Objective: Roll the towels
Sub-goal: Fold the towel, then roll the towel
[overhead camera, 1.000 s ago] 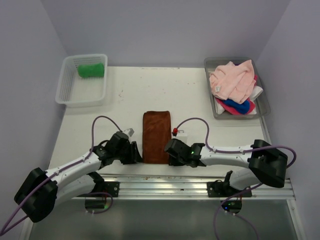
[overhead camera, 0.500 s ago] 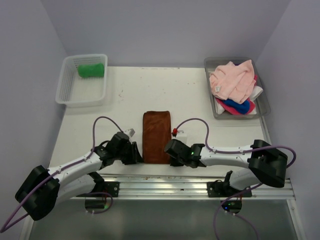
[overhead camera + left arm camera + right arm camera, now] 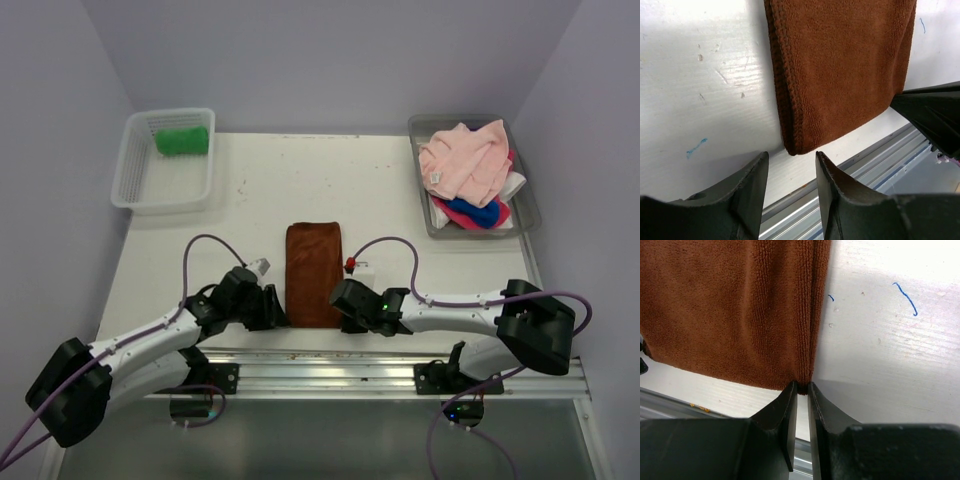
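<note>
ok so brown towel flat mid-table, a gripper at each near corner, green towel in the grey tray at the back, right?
Not quite. The green towel sits in the white mesh basket at the back left, not in the grey tray, which holds the pink towel and others. The top view shows it. The rest stands.
</note>
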You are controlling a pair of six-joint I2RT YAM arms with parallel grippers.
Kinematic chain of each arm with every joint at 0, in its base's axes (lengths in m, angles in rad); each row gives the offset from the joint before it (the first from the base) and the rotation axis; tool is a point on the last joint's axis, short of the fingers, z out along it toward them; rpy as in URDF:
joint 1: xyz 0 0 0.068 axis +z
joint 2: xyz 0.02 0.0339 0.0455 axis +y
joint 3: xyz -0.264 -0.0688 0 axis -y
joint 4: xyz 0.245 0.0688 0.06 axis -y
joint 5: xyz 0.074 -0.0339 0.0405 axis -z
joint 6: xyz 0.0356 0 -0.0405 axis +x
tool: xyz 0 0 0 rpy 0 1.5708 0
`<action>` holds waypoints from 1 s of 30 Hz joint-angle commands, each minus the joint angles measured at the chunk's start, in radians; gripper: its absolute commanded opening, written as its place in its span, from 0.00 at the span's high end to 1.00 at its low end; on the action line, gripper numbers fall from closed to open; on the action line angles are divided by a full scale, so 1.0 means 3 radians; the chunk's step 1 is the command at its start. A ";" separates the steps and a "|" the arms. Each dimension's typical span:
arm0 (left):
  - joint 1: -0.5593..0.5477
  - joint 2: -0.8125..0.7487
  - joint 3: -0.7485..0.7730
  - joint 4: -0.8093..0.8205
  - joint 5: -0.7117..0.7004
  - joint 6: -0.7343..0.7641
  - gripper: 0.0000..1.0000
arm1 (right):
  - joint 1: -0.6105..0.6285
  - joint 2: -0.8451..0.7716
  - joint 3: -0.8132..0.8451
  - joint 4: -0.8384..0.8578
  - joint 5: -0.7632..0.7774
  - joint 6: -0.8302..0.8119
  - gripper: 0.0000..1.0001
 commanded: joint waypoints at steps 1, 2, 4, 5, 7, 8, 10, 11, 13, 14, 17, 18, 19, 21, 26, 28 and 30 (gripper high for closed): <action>-0.0046 -0.0069 -0.0067 0.0023 0.0002 0.0024 0.53 | 0.0016 -0.0009 -0.0018 0.0030 0.0076 0.0070 0.82; -0.0051 -0.0049 -0.0067 0.0023 -0.0018 0.0024 0.53 | 0.0016 -0.0004 -0.0013 0.0035 0.0076 0.0070 0.82; -0.0061 0.0023 -0.0057 0.0034 -0.0024 0.0029 0.55 | 0.0016 -0.0004 -0.0013 0.0030 0.0076 0.0065 0.82; -0.0076 0.0038 -0.0052 0.0079 -0.0024 0.0029 0.55 | 0.0016 -0.0004 -0.0013 0.0030 0.0071 0.0065 0.82; -0.0087 0.0104 -0.0046 0.0125 -0.0024 0.0009 0.59 | 0.0016 -0.0009 -0.0013 0.0019 0.0086 0.0065 0.82; -0.0097 0.0130 -0.0036 0.0156 -0.0044 0.0003 0.61 | 0.0016 -0.0014 -0.0013 0.0024 0.0086 0.0070 0.82; -0.0107 0.0222 -0.0031 0.0177 -0.0070 -0.0012 0.64 | 0.0016 -0.0019 -0.0013 0.0019 0.0081 0.0065 0.81; -0.0112 0.0263 -0.0036 0.0197 -0.0070 -0.0012 0.66 | 0.0016 -0.0019 -0.0018 0.0014 0.0076 0.0070 0.80; -0.0112 0.0355 -0.0046 0.0238 -0.0019 -0.0012 0.69 | 0.0016 -0.0045 -0.0034 0.0014 0.0076 0.0075 0.78; -0.0112 0.0370 -0.0077 0.0294 0.0022 -0.0027 0.70 | 0.0021 -0.0055 -0.0039 0.0014 0.0071 0.0070 0.73; -0.0112 0.0411 -0.0113 0.0340 -0.0003 -0.0053 0.76 | 0.0021 -0.0116 -0.0064 0.0004 0.0091 0.0080 0.68; -0.0112 0.0427 -0.0108 0.0340 -0.0013 -0.0068 0.80 | 0.0021 -0.0142 -0.0074 0.0009 0.0096 0.0101 0.68; -0.0112 0.0432 -0.0108 0.0340 -0.0018 -0.0073 0.82 | 0.0021 -0.0182 -0.0105 0.0019 0.0096 0.0111 0.68; -0.0112 0.0432 -0.0103 0.0346 -0.0018 -0.0078 0.86 | 0.0021 -0.0203 -0.0121 0.0040 0.0096 0.0116 0.68; -0.0112 0.0412 -0.0067 0.0264 -0.0054 -0.0078 0.92 | 0.0021 -0.0117 -0.0121 0.0142 0.0040 0.0080 0.70; -0.0117 0.0391 -0.0052 0.0238 -0.0070 -0.0078 0.96 | 0.0021 -0.0076 -0.0146 0.0254 -0.0001 0.0080 0.73; -0.0112 0.0361 -0.0031 0.0197 -0.0085 -0.0084 1.00 | 0.0021 -0.0050 -0.0146 0.0336 -0.0026 0.0060 0.77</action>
